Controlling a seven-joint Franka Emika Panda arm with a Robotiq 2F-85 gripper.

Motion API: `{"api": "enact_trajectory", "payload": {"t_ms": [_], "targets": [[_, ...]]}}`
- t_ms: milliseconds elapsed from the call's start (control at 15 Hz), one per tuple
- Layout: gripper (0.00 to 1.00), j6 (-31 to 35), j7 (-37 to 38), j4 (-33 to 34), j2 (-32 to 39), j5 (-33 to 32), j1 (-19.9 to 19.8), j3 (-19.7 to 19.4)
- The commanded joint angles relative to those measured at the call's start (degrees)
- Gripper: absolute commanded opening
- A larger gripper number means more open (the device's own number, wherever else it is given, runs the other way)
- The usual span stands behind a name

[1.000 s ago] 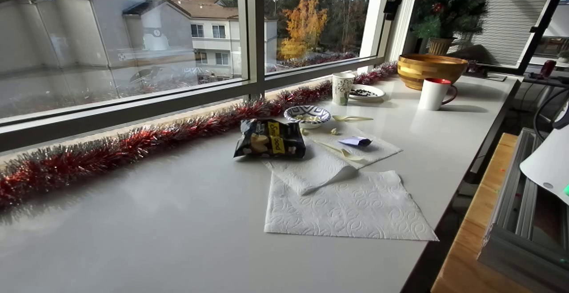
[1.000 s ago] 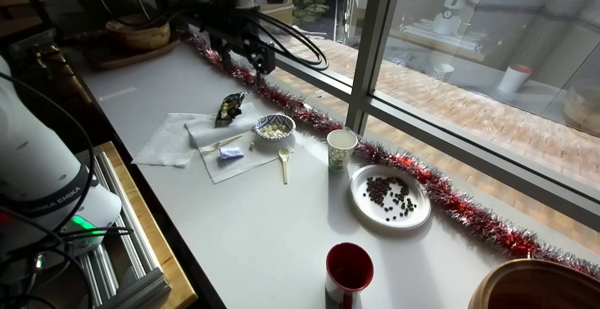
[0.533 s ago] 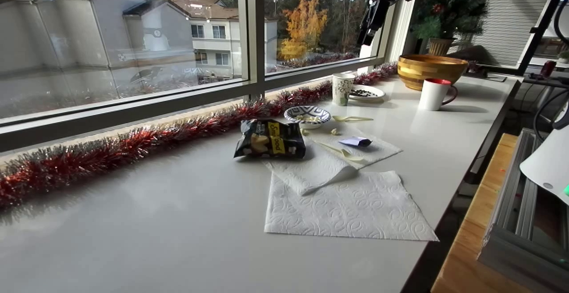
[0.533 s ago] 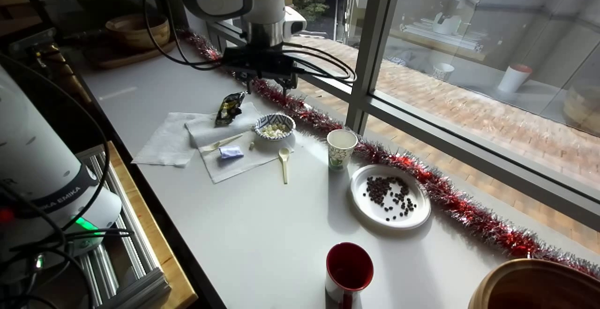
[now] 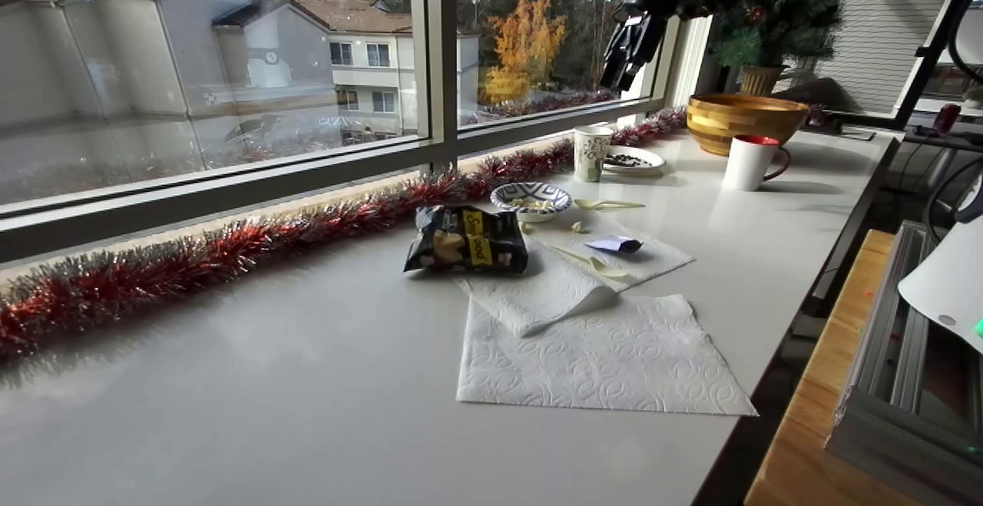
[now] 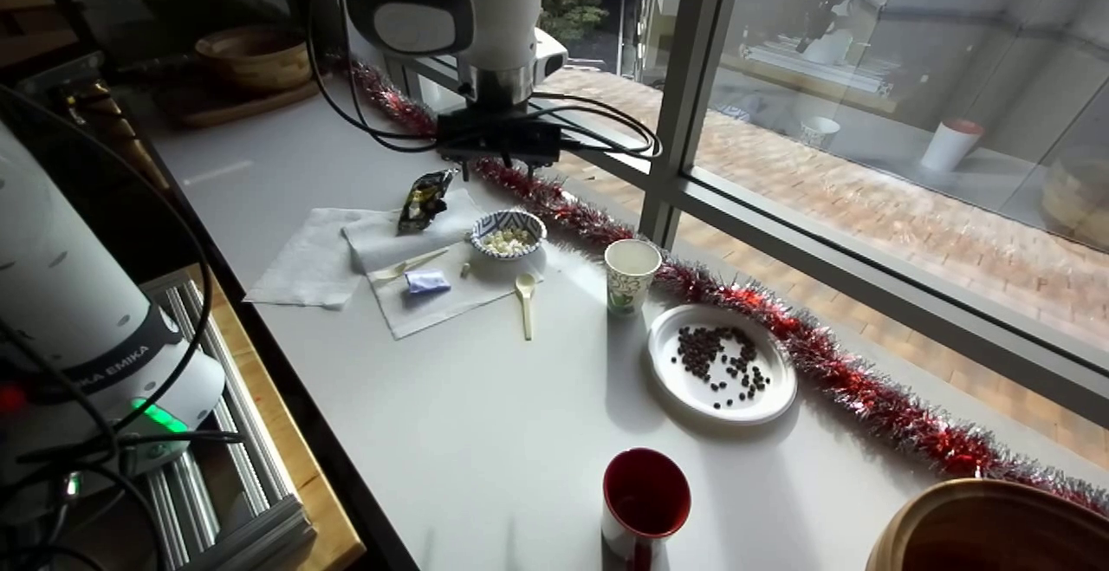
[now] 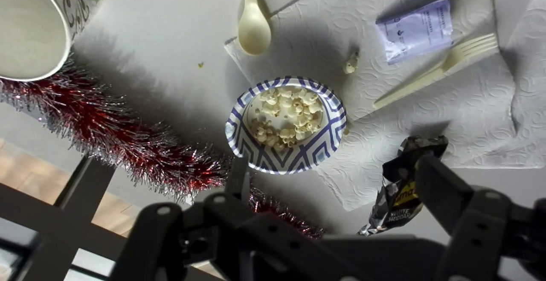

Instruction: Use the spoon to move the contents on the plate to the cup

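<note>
My gripper (image 7: 329,163) is open and empty, its fingers wide apart, high above the table. In both exterior views it hangs near the window (image 5: 620,80) (image 6: 498,174). The pale spoon (image 6: 526,307) lies on the table, its bowl end by the napkin's edge; it also shows in the wrist view (image 7: 254,29). The white plate (image 6: 663,385) holds scattered dark beans (image 6: 702,350) and stands against the tinsel. The cup, a white mug with red inside (image 6: 645,502), stands upright nearer that camera; its handle shows in an exterior view (image 5: 752,164). Plate and mug are outside the wrist view.
A patterned bowl of popcorn (image 7: 286,161), a black snack bag (image 5: 468,239), a pale fork (image 7: 439,70), a lilac packet (image 6: 427,282) and paper napkins (image 5: 599,352) lie around. A paper cup (image 6: 631,276) stands beside the plate. Tinsel (image 6: 572,216) lines the window. A wooden bowl (image 5: 745,124) stands at one end.
The arm has come into view near the window and turned. The gripper has moved toward the popcorn bowl, staying above the table. The objects on the table have not moved.
</note>
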Motion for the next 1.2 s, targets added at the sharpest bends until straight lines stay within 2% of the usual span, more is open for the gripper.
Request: {"api": "enact_trajectory", "payload": {"t_ms": [0, 67, 133, 400, 667, 1133], "targets": [[1.0, -0.22, -0.02, 0.04, 0.01, 0.23, -5.59, 5.69], [1.0, -0.22, -0.01, 0.04, 0.01, 0.23, -5.62, 5.72], [1.0, 2.26, -3.57, -0.08, 0.92, 1.38, -6.17, 6.16], [1.0, 3.87, -13.03, 0.01, 4.96, 5.53, -11.05, 8.55], [1.0, 1.82, -23.07, 1.34, 9.2, 12.51, -16.02, 10.85], [1.0, 4.35, -36.04, 3.19, 17.5, 22.87, -22.46, 14.99]]}}
